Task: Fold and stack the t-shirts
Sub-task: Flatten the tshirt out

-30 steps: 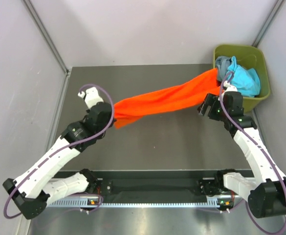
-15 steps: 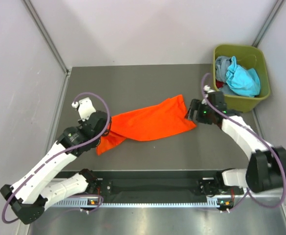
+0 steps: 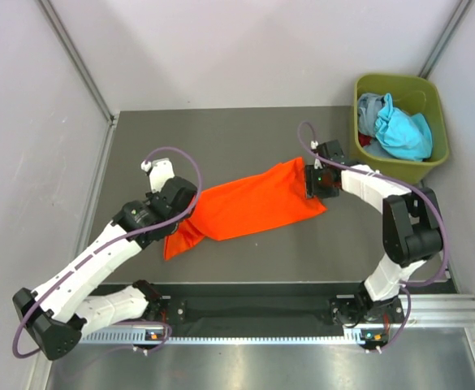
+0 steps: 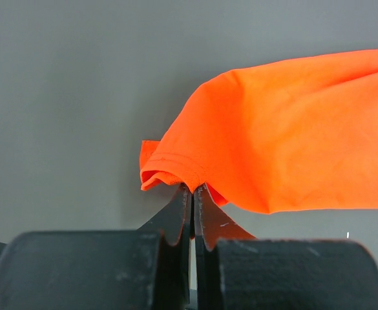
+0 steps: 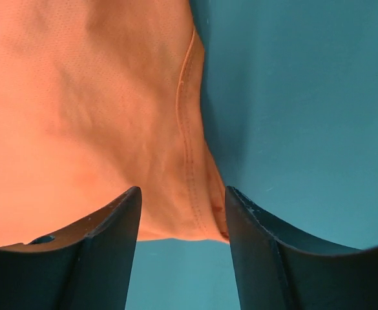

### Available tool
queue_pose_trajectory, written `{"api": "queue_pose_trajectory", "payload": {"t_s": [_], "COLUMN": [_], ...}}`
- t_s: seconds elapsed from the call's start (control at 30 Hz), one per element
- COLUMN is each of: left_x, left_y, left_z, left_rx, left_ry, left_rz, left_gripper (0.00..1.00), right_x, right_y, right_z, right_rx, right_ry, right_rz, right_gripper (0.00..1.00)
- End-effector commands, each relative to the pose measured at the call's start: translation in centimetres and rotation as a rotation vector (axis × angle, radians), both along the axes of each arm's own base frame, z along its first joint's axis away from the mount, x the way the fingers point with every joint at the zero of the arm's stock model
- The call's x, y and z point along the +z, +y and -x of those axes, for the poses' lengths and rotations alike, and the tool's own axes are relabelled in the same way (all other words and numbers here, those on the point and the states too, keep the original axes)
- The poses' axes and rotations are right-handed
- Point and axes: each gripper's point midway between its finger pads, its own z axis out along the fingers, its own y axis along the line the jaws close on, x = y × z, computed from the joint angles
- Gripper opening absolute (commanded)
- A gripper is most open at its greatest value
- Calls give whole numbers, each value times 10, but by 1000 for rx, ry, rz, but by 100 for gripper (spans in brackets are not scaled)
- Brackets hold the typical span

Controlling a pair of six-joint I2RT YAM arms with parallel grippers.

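Observation:
The bright orange t-shirt [image 3: 249,205] lies bunched across the middle of the table. My left gripper [image 3: 179,213] is shut on its left edge; the left wrist view shows the jaws [image 4: 193,189] pinched on a fold of orange cloth [image 4: 285,142]. My right gripper [image 3: 312,182] is open at the shirt's right end, its fingers either side of a hemmed corner [image 5: 195,187] without touching it. A teal-blue t-shirt [image 3: 403,134] and a grey one [image 3: 370,110] lie in the bin.
The olive-green bin [image 3: 432,97] stands at the back right corner. Grey walls enclose the table on three sides. A metal rail [image 3: 245,333] runs along the near edge between the arm bases.
The orange shirt came fully out of the bin and dropped onto the table. My right gripper moved left and down to the shirt's right end. My left gripper drew back slightly, still holding.

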Motion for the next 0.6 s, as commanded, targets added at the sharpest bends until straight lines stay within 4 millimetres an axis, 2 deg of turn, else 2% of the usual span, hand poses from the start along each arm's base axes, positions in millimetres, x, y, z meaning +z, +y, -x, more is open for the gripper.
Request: {"api": "queue_pose_trajectory", "payload": {"t_s": [0.0, 0.07, 0.13, 0.17, 0.23, 0.27, 0.33, 0.37, 0.43, 0.47, 0.5, 0.53, 0.57], "left_x": [9, 10, 12, 14, 18, 23, 31, 44, 61, 83, 97, 109, 135], "left_y": [-1, -1, -1, -2, -2, -3, -2, 0, 3, 8, 10, 12, 13], "left_z": [-4, -4, -5, -6, -7, -8, -13, -16, -21, -25, -26, -27, -27], "left_rx": [-5, -5, -5, -6, -5, -7, -5, 1, -6, 7, 17, 25, 28], "left_ry": [-43, -43, -44, -46, -52, -63, -82, -111, -147, -198, -230, -258, -313], "left_rz": [34, 41, 43, 46, 52, 58, 55, 60, 42, 38, 45, 56, 94], "left_gripper": [0, 0, 0, 0, 0, 0, 0, 0, 0, 0, 0, 0, 0], "right_x": [1, -7, -7, -3, 6, 14, 36, 64, 94, 143, 150, 186, 206], "right_y": [-1, 0, 3, 4, 4, 1, 2, 2, -1, -5, -4, -8, -11], "right_z": [-11, -13, -14, -16, -21, -25, -34, -41, -41, -37, -40, -30, -25], "right_rx": [40, 36, 35, 31, 20, 11, 4, -9, -36, -76, -91, -110, -127], "right_ry": [-14, -5, -8, -17, -44, -68, -115, -187, -238, -333, -347, -431, -482], "right_rz": [51, 42, 29, 23, 22, 34, 30, 23, 8, -21, -31, -67, -92], "right_gripper": [54, 49, 37, 28, 15, 0, 0, 0, 0, 0, 0, 0, 0]}}
